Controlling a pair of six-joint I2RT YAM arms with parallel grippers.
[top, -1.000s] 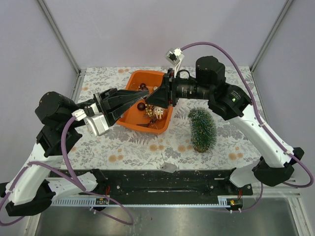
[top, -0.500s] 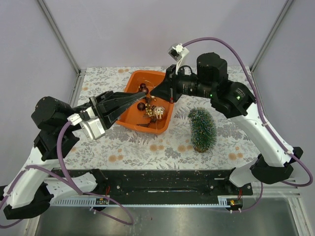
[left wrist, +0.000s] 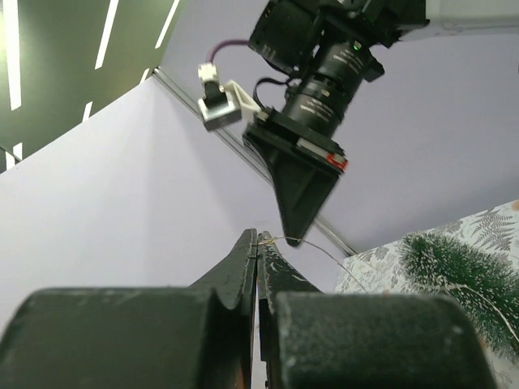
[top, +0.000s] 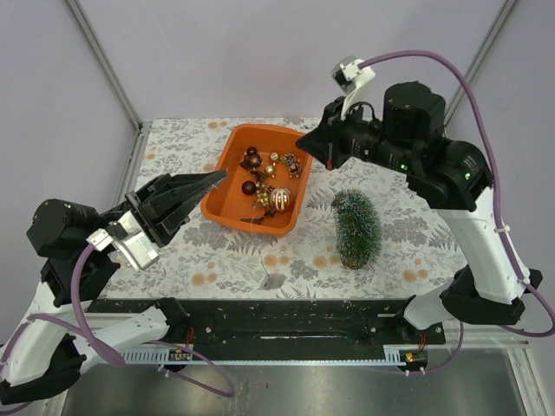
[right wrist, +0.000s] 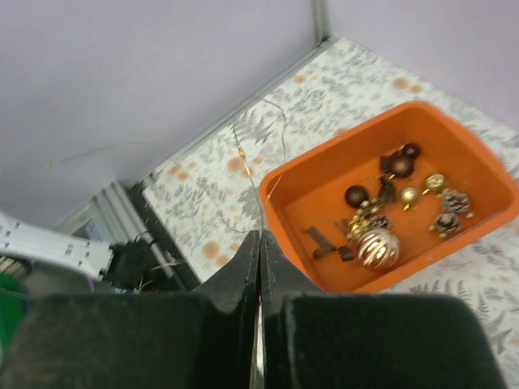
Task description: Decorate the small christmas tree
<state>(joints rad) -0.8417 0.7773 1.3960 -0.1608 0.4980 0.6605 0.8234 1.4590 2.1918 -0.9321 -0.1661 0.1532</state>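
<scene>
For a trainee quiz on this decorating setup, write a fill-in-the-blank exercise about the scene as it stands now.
1. The small christmas tree stands ___ on the floral cloth.
2. The baubles lie inside the ___ tub.
3. The left tool and the right tool are both ___ on a thin wire.
Missing words: upright; orange; shut.
</scene>
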